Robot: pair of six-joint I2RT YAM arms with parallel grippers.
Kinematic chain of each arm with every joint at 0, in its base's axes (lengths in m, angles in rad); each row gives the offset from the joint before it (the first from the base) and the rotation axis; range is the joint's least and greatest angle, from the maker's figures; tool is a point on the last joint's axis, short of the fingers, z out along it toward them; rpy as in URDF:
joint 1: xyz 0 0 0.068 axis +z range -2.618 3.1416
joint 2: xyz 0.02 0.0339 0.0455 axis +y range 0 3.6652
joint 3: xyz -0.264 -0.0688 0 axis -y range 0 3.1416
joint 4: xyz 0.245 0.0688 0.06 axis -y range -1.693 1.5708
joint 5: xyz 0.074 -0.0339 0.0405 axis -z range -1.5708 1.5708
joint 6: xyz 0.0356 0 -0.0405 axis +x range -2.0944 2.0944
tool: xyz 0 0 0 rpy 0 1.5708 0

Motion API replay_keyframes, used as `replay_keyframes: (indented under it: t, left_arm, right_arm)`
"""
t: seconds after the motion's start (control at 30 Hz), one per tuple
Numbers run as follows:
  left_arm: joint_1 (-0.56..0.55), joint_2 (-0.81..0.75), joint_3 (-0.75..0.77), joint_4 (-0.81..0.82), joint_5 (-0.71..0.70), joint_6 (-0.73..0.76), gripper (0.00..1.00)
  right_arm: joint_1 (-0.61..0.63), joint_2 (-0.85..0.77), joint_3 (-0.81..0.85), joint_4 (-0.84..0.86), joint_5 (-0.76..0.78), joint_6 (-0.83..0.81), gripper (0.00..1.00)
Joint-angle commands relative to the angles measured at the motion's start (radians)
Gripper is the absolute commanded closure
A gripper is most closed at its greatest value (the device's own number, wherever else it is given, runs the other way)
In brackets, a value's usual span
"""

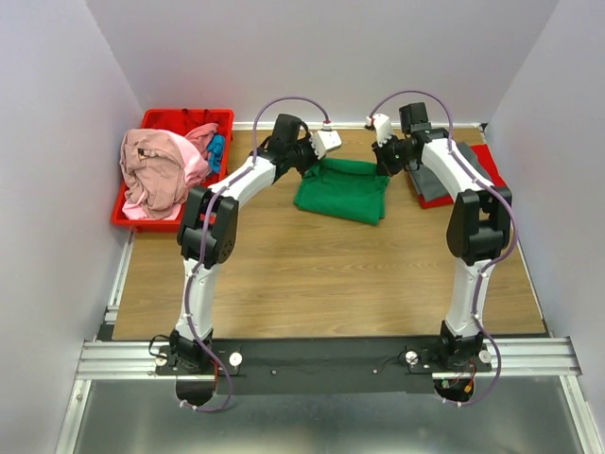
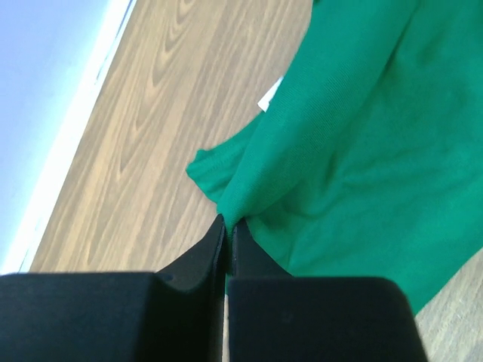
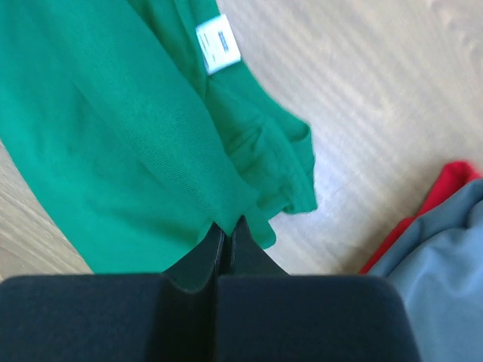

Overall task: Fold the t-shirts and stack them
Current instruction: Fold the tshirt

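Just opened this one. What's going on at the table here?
Both arms are working on the green t-shirt, which lies partly folded at the far middle of the table. The left end effector and the right end effector are each shut on an edge of it. A grey t-shirt lies off to the right, and a pink t-shirt spills out of the red bin on the left.

A red bin [image 1: 146,222] sits on the wooden table [image 1: 312,274].

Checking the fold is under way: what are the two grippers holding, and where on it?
Both pinch the green t-shirt at its far edge: the left gripper near the left corner, the right gripper near the right corner.
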Motion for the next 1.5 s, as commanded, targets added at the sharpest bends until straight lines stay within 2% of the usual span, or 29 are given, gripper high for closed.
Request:
replay_keyframes:
  t: [0.0,0.17,0.2,0.23,0.27,0.33,0.37,0.4,0.43,0.5,0.53,0.57,0.63,0.67,0.73,0.77,0.8,0.83,0.87,0.9,1.03,1.07,1.13,1.17,1.37,1.47]
  left_arm:
    - [-0.009,0.041,0.063,-0.003,0.028,-0.022,1.0]
    - [-0.017,0.084,0.124,-0.006,0.0,-0.067,1.0]
    - [-0.02,0.099,0.134,-0.006,-0.006,-0.077,0.97]
    - [-0.023,0.106,0.144,-0.008,-0.03,-0.09,0.92]
    - [-0.025,0.115,0.166,-0.006,-0.044,-0.117,0.77]
    - [-0.032,0.132,0.184,0.003,-0.115,-0.149,0.64]
    - [-0.035,0.135,0.201,0.011,-0.15,-0.186,0.52]
    - [-0.038,0.133,0.207,0.031,-0.228,-0.206,0.47]
    - [-0.04,0.127,0.214,0.043,-0.275,-0.22,0.32]
    - [-0.039,0.082,0.214,0.096,-0.401,-0.274,0.27]
    - [-0.039,0.055,0.204,0.12,-0.523,-0.28,0.27]
    - [-0.039,-0.012,0.16,0.187,-0.626,-0.289,0.22]
    - [-0.04,-0.095,0.084,0.256,-0.685,-0.286,0.15]
    - [-0.039,-0.139,-0.012,0.288,-0.698,-0.288,0.09]
    - [-0.039,-0.263,-0.119,0.368,-0.707,-0.32,0.06]
    - [-0.037,-0.296,-0.207,0.371,-0.704,-0.337,0.02]
    - [-0.035,-0.354,-0.242,0.344,-0.631,-0.363,0.02]
    - [-0.029,-0.43,-0.383,0.268,-0.497,-0.433,0.03]
    - [-0.029,-0.448,-0.385,0.259,-0.495,-0.433,0.03]
    - [-0.031,-0.462,-0.415,0.255,-0.412,-0.45,0.05]
    - [-0.04,-0.491,-0.541,0.275,-0.276,-0.518,0.19]
    - [-0.043,-0.476,-0.544,0.275,-0.265,-0.521,0.19]
    - [-0.054,-0.45,-0.535,0.267,-0.256,-0.522,0.23]
    - [-0.054,-0.421,-0.514,0.249,-0.248,-0.525,0.23]
    - [-0.055,-0.361,-0.481,0.252,-0.236,-0.513,0.24]
    - [-0.054,-0.316,-0.434,0.252,-0.212,-0.518,0.25]
  right_arm:
    - [-0.014,0.006,-0.049,0.016,0.057,0.03,1.0]
    - [-0.026,0.022,-0.066,0.039,0.102,0.082,1.0]
    - [-0.026,0.019,-0.072,0.048,0.11,0.092,0.99]
    - [-0.029,0.019,-0.082,0.06,0.123,0.105,0.99]
    - [-0.028,0.017,-0.092,0.071,0.139,0.115,0.94]
    - [-0.028,0.012,-0.109,0.127,0.205,0.159,0.84]
    - [-0.028,0.015,-0.109,0.147,0.243,0.187,0.72]
    - [-0.029,0.02,-0.103,0.167,0.296,0.214,0.63]
    - [-0.029,0.025,-0.097,0.175,0.327,0.236,0.56]
    - [-0.028,0.022,-0.077,0.186,0.377,0.273,0.54]
    - [-0.029,0.014,-0.079,0.194,0.377,0.277,0.53]
    - [-0.029,-0.006,-0.082,0.203,0.41,0.293,0.53]
    - [-0.028,-0.024,-0.088,0.212,0.432,0.308,0.53]
    - [-0.029,-0.038,-0.094,0.215,0.432,0.31,0.52]
    - [-0.032,-0.082,-0.126,0.217,0.388,0.332,0.52]
    - [-0.032,-0.099,-0.147,0.217,0.292,0.352,0.52]
    - [-0.032,-0.131,-0.186,0.215,0.251,0.363,0.51]
    - [-0.035,-0.185,-0.292,0.217,0.087,0.41,0.51]
    - [-0.037,-0.185,-0.293,0.217,0.043,0.411,0.51]
    - [-0.035,-0.192,-0.325,0.215,0.021,0.415,0.51]
    - [-0.038,-0.169,-0.338,0.217,-0.135,0.402,0.85]
    - [-0.037,-0.15,-0.327,0.217,-0.204,0.402,0.87]
    - [-0.038,-0.098,-0.281,0.214,-0.223,0.435,0.88]
    - [-0.04,-0.045,-0.242,0.208,-0.197,0.446,0.89]
    - [-0.067,0.035,-0.198,0.212,0.085,0.478,0.87]
    - [-0.084,0.06,-0.174,0.22,0.149,0.486,0.86]
